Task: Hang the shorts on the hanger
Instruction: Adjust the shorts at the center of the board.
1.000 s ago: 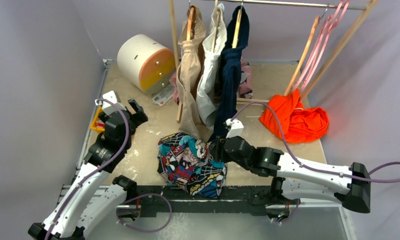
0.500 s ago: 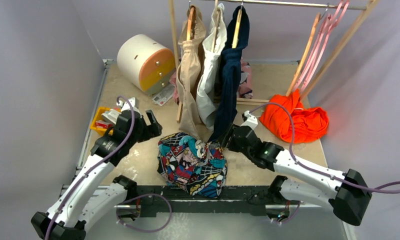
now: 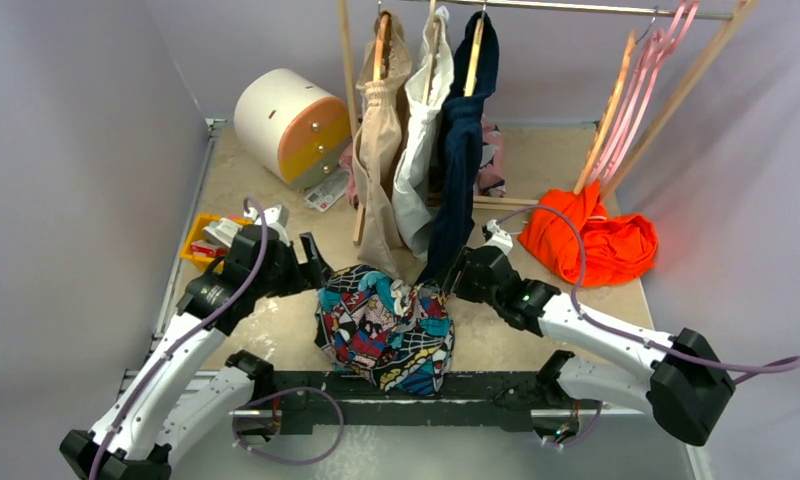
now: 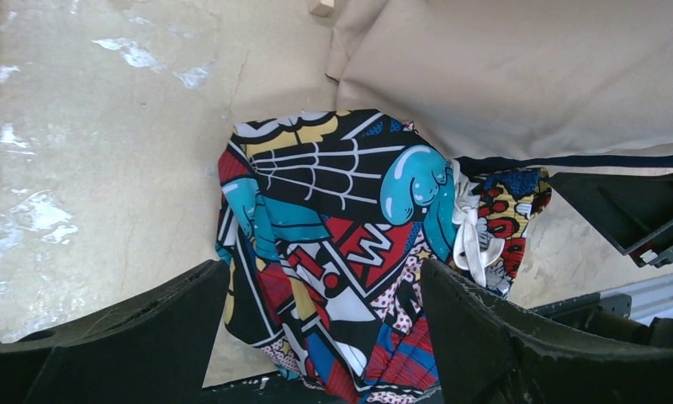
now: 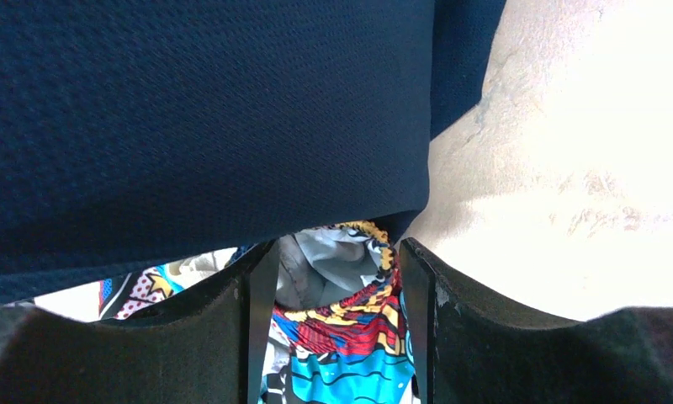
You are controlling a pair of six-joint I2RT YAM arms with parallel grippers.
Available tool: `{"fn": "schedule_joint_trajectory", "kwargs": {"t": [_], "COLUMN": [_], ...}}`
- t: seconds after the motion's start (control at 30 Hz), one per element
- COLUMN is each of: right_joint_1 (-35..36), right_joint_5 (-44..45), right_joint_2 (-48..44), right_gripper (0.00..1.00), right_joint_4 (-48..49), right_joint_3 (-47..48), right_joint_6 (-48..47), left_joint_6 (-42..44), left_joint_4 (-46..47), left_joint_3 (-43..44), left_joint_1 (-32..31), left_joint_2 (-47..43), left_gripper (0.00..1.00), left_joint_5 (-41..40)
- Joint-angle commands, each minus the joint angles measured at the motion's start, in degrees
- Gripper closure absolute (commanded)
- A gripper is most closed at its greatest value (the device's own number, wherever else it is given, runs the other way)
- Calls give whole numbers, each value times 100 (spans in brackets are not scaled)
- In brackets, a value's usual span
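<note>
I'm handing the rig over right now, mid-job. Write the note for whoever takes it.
Left hand: open, empty, aimed at the shorts.
Right hand: open at their far edge, under the navy garment; no grip visible.
Shorts: bunched on the table, near edge.
Hanger: bare, on the rail, far right.
Done: nothing. Left: lift the shorts, fetch the hanger, hang them.

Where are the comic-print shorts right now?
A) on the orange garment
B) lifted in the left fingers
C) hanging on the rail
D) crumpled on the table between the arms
D: the shorts lie bunched on the table, left fingers and right fingers at either side.
</note>
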Motion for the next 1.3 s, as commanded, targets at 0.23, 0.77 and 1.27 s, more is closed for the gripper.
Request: {"fn": "schedule_joint_trajectory", "kwargs": {"t": [0.23,0.77,1.27], "right_joint_1": [-23,-7,-6], "right_joint_5": [-181,-523,-3612], "right_joint_2": [138,-1355,-2516], "right_gripper": [49,100,100], "right_joint_4": [-35,15,739], "right_joint_3": [-96,102,1149], "right_joint_6": [129,-962,-3773], "left_joint_6": [285,643,1415], "left_joint_4": [759,687,1194], "left_joint_3": [178,763,2071], "left_joint_1": [-41,-46,-45], "left_joint_2": [466,402,180], "left_gripper": [16,16,9], "left_joint_5": [-67,-1390,-224]}}
